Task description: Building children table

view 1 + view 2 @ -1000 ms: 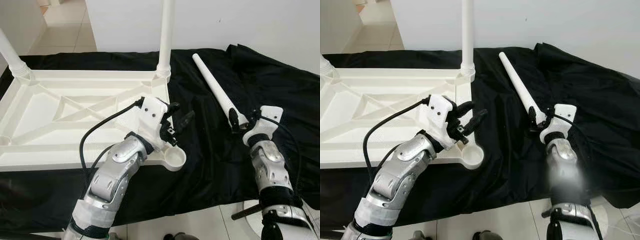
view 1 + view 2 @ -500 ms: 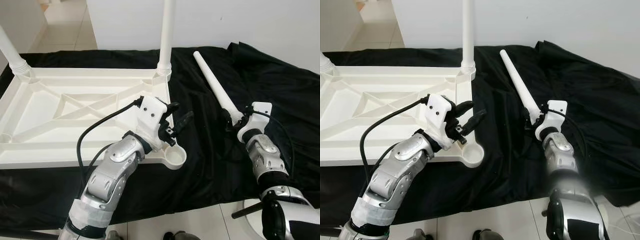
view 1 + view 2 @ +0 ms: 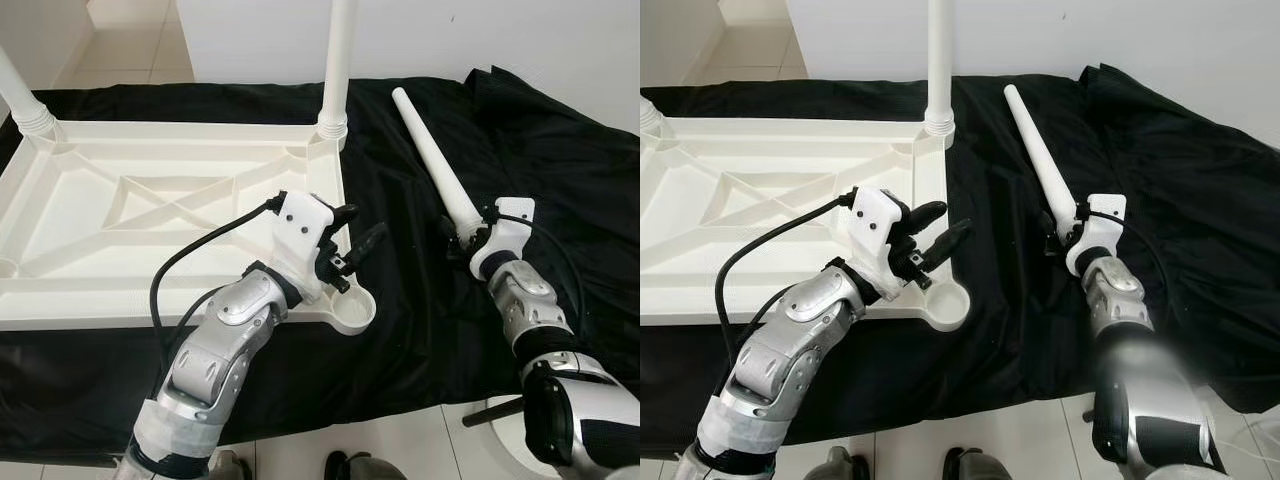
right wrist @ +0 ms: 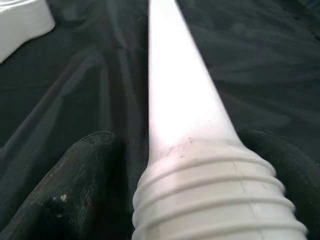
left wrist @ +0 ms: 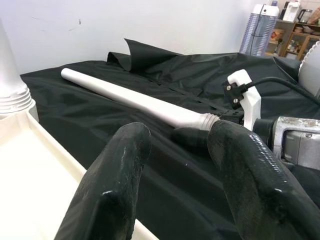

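The white children's table top (image 3: 150,215) lies upside down on a black cloth (image 3: 560,150). Two white legs stand screwed in at its far corners, one on the right (image 3: 336,60) and one on the left (image 3: 20,95). A loose white leg (image 3: 432,160) lies on the cloth to the right. My right gripper (image 3: 462,236) is open, its fingers (image 4: 75,190) on either side of the leg's threaded end (image 4: 215,200). My left gripper (image 3: 362,222) hangs open just above the table's near right corner, holding nothing, with the empty round socket (image 3: 351,313) below it.
The cloth ends close to my body, with white floor tiles (image 3: 400,450) beyond it. A white round base with a dark rod (image 3: 500,420) sits at the bottom right. A white wall (image 3: 500,30) runs behind the cloth.
The view has shifted a little. My right arm has reached further forward, bringing its gripper closer around the loose leg's threaded end. The left arm has barely moved.
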{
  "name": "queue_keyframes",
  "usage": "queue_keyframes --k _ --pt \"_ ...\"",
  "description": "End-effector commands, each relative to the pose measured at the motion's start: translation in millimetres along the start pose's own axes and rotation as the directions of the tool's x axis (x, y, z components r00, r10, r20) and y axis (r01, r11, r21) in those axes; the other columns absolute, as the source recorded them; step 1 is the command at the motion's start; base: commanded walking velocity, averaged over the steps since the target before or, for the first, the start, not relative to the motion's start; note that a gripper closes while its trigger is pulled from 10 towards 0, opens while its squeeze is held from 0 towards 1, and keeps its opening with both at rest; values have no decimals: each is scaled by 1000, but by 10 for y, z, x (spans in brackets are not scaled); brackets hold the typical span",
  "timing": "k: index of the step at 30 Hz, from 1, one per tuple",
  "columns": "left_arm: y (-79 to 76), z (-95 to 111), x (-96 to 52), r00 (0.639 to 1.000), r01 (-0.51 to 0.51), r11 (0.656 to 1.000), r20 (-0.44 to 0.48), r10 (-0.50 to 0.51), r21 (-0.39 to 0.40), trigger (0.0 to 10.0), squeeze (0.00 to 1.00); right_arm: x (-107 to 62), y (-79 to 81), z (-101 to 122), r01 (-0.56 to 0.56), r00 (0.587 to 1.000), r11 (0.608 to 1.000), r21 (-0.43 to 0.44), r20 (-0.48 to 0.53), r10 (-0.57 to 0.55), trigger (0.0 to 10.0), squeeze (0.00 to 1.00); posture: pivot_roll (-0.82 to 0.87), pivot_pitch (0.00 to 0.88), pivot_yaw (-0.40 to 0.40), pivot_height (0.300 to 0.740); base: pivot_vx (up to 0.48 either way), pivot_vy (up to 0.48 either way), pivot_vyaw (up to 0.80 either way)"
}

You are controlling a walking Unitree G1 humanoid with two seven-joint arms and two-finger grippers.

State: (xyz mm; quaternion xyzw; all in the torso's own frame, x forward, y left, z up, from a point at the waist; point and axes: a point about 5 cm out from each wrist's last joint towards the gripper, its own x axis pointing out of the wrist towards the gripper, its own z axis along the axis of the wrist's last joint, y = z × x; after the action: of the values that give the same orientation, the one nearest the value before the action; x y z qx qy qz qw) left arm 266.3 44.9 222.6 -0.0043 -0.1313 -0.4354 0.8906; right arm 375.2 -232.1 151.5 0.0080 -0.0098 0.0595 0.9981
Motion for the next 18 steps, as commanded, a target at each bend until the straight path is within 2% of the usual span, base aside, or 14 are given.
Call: queue_keyframes --k 1,5,6,9,15,18 --pt "-16 26 -9 1000 1 1000 1 -1 18 10000 0 -2 62 -89 -27 999 999 17 -31 28 6667 0 38 187 -46 740 0 0 0" --pt "-12 24 -7 1000 -2 1000 0 2 20 10000 0 2 73 -94 -34 999 999 27 -31 35 6667 0 38 184 -46 740 0 0 0" --pt "-10 27 -4 1000 -2 1000 1 2 20 10000 0 5 90 -106 -43 998 998 45 -34 45 0 0 37 181 -48 740 0 0 0" --pt "-12 31 2 1000 0 1000 4 0 19 10000 0 10 113 -129 -56 998 995 83 -38 59 0 0 36 174 -49 740 0 0 0" --pt "-8 38 16 1000 1 1000 9 -1 26 10000 0 -48 153 -256 -64 996 995 77 -53 68 0 0 31 166 -54 740 0 0 0" --pt "15 44 21 1000 -6 1000 12 6 21 10000 0 -75 152 -273 -38 999 996 80 -23 40 0 0 22 157 -59 740 0 0 0"
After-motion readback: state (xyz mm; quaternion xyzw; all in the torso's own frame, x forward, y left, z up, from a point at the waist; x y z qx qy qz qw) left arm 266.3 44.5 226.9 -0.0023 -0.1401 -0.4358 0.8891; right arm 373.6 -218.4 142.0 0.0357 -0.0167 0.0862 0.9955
